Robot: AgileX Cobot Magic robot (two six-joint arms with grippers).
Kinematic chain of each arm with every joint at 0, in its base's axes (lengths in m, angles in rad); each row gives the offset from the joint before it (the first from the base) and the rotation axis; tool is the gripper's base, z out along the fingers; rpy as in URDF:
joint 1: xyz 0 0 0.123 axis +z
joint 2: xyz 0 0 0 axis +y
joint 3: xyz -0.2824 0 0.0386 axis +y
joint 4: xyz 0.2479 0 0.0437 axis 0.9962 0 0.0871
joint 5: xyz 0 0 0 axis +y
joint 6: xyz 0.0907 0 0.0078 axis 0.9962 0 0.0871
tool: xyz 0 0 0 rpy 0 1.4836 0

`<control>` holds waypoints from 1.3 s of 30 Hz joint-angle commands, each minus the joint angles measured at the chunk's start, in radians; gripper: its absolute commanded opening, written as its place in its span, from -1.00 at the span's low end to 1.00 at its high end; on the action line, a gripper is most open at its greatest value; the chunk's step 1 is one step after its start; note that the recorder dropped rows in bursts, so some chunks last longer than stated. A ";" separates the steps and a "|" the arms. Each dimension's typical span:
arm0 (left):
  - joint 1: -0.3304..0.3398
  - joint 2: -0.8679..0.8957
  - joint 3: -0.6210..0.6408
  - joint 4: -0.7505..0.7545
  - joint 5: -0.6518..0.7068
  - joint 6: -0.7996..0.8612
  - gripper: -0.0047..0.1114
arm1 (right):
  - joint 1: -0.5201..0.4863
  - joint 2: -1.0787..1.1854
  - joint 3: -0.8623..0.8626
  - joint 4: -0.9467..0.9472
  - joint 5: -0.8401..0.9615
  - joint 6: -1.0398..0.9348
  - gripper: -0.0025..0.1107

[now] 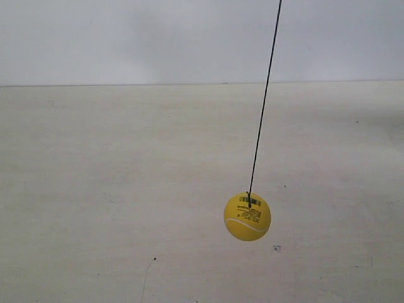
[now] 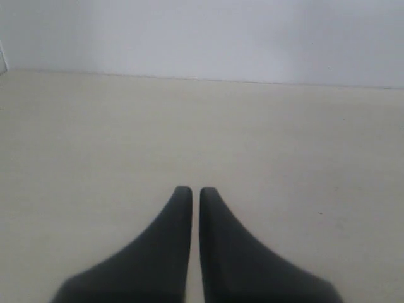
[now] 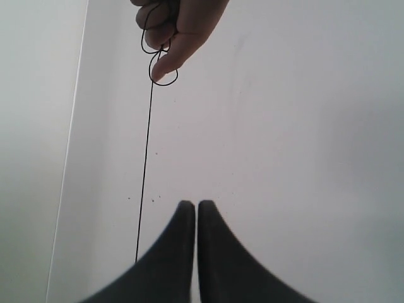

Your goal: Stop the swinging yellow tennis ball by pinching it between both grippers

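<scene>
Exterior view showed a yellow tennis ball (image 1: 247, 217) hanging on a thin black string (image 1: 265, 95) above a pale tabletop (image 1: 95, 189). It sat right of centre and low in that picture and, as far as could be judged, hung clear of the surface. The string ran upward at a slant and out of the top edge. Small black print sat near the knot on top of the ball, and a pale seam curved across its lower face. Neither arm appeared in this view. Left wrist view showed the left gripper (image 2: 196, 190) with its two black pointed jaws drawn together, only a thin slit between them, holding nothing; the ball was not visible there. Right wrist view showed the right gripper (image 3: 196, 204) likewise closed and empty, with the string passing just beside it and a person's hand (image 3: 180, 22) holding the string's looped end. The ball was probably light and a little springy, and likely to swing or spin away from a one-sided touch. The best hold therefore seemed to be on opposite sides at its widest girth, below the knot.
</scene>
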 commanded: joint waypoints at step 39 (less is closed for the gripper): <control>-0.004 -0.002 -0.001 0.001 -0.002 0.088 -0.84 | 0.000 -0.006 -0.006 0.002 -0.001 0.002 -0.96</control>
